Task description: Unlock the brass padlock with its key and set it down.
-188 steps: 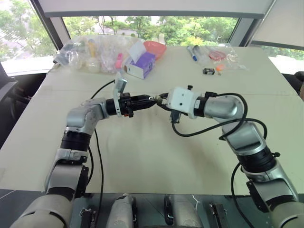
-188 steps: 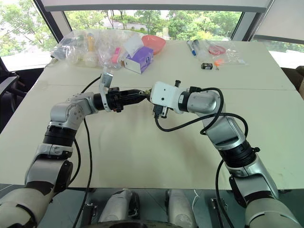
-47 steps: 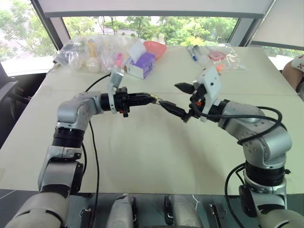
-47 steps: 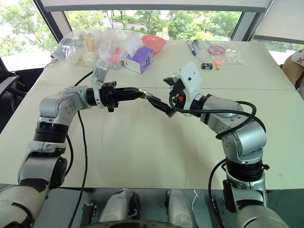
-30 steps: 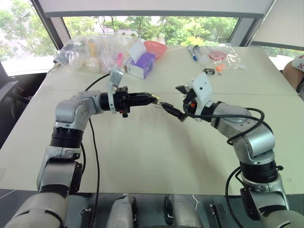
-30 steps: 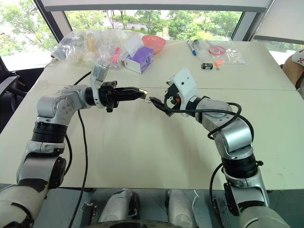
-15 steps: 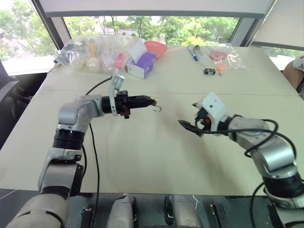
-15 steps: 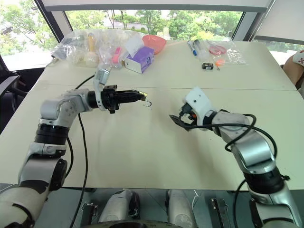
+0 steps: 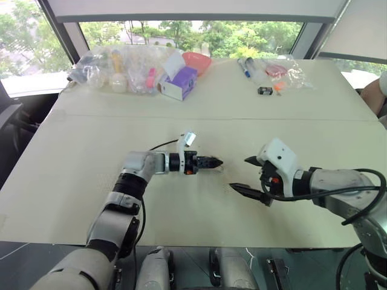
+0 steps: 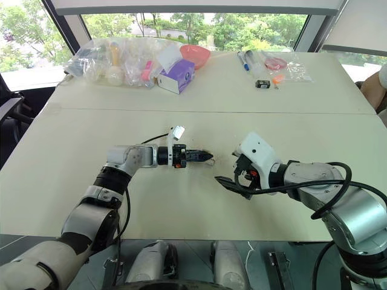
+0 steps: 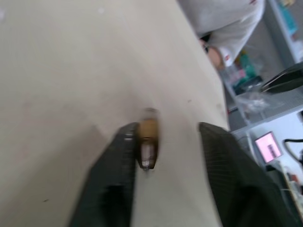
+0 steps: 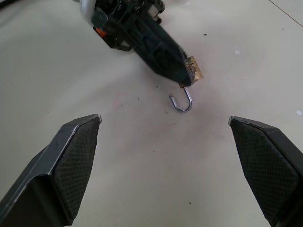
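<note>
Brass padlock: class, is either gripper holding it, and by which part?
Not gripped: the brass padlock touches one finger of the left gripper, whose fingers stand apart. The right gripper is open, empty.

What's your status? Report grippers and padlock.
Left gripper open, low over the table. Padlock against one finger, shackle sprung. Right gripper open, empty. Nothing in the way.

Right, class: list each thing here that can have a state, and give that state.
brass padlock: unlocked, shackle swung open, resting against one finger of the left gripper.
left gripper: fingers apart.
right gripper: wide open, empty.
</note>
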`<act>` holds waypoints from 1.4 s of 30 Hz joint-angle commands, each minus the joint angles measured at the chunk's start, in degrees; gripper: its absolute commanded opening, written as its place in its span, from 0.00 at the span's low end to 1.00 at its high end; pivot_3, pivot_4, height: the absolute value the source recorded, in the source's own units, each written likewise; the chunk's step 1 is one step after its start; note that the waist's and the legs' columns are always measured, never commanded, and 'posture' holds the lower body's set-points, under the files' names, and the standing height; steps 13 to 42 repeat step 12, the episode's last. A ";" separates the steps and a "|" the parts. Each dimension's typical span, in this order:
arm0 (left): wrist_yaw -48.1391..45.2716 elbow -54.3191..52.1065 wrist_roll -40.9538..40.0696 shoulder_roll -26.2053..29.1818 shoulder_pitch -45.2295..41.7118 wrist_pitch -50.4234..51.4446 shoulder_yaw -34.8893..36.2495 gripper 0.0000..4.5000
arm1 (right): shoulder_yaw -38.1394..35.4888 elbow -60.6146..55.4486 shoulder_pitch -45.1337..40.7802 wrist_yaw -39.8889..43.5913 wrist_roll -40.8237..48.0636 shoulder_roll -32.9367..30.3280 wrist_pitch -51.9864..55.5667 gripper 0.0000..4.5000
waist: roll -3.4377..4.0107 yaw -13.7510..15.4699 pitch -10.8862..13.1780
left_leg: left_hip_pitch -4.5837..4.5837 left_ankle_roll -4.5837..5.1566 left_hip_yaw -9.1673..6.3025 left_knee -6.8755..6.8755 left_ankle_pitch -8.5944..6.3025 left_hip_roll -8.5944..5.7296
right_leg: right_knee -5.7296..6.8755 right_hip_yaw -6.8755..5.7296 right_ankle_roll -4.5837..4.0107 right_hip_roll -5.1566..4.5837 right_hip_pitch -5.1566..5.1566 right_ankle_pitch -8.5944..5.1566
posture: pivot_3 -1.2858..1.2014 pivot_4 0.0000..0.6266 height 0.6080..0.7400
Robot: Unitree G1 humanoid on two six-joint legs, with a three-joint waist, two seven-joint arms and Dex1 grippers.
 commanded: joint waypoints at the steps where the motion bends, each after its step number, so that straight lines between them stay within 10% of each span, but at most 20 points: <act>1: -0.20 1.05 1.42 -0.02 -2.27 -1.58 0.34 0.88 | -1.04 -0.50 -0.22 -1.41 -0.24 -0.33 -0.81 1.00 | 0.00 0.09 -0.01 | 0.00 0.00 0.00 0.02 0.00 0.00 | 0.00 0.00 0.00 -0.01 0.01 0.00 | 0.52 0.24 0.96; 2: -0.35 0.99 1.70 0.42 -2.47 -1.76 0.43 0.99 | -1.01 -0.36 -0.20 -1.75 -0.33 -0.33 -0.92 1.00 | 0.00 0.08 -0.02 | 0.01 0.00 0.00 0.04 0.00 -0.01 | 0.00 0.00 0.00 -0.02 0.03 0.00 | 0.52 0.24 0.96; 12: -2.09 -27.07 6.59 18.95 6.32 -11.02 0.60 0.99 | -4.12 3.32 2.53 -7.29 -5.04 3.93 -9.24 1.00 | 0.01 -0.06 -0.02 | 0.03 -0.14 0.04 -0.06 0.08 0.19 | 0.05 0.05 -0.03 0.12 -0.06 -0.01 | 0.52 0.24 0.96; 42: -2.09 -27.07 6.59 18.95 6.32 -11.02 0.60 0.99 | -4.12 3.32 2.53 -7.29 -5.04 3.93 -9.24 1.00 | 0.01 -0.06 -0.02 | 0.03 -0.14 0.04 -0.06 0.08 0.19 | 0.05 0.05 -0.03 0.12 -0.06 -0.01 | 0.52 0.24 0.96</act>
